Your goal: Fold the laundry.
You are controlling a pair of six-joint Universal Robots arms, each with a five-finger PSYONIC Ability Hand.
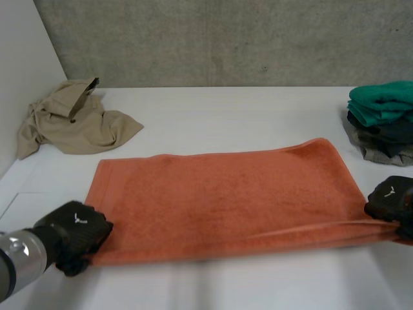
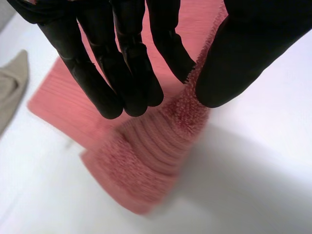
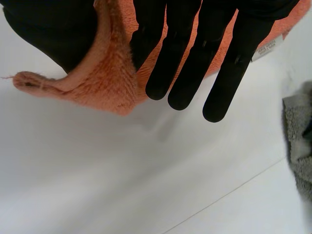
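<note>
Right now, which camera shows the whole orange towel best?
Head view: the towel lies spread flat on the table, nearly its full outline visible. The left wrist view shows the corner pinched by the left robot hand; the right wrist view shows the corner pinched by the right robot hand.

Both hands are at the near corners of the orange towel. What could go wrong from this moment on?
1. The right hand pinches the orange towel just behind its corner, whose tip sticks out free; this hold might slip in lifting.
2. The stack of folded clothes lies close beside that hand; a wide swing could knock it.
</note>
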